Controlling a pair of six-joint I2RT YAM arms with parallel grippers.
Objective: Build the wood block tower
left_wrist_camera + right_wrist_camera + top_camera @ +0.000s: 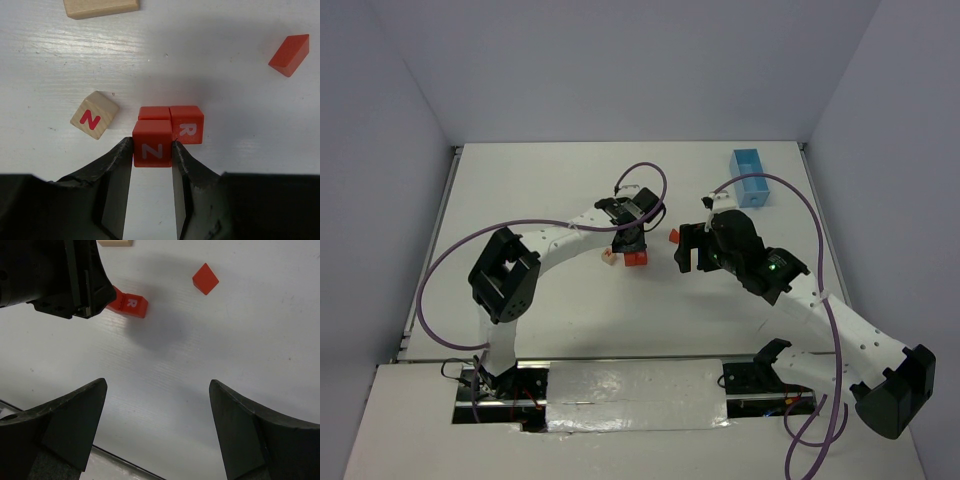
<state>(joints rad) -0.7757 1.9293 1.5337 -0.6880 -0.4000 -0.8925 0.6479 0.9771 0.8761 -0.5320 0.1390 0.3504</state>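
- Left gripper (152,144) clamps one red Z cube (151,152).
- Two more red cubes sit just behind it: R cube (188,125), plain cube (154,112).
- Nearby: one tan N cube (94,114), one tan slab (100,6), one red roof block (290,54).
- Right gripper (157,385) gapes wide, empty.

The left arm (565,243) and right arm (845,330) are showing white links, black joints and 2 looping purple cables (440,262). A green light (772,266) is glowing right of centre.

A white desk (520,190) sits enclosed by three plain, pale grey-lilac walls (640,60). Soft, even light falls across it. A metal rail (428,250) runs along its left edge.
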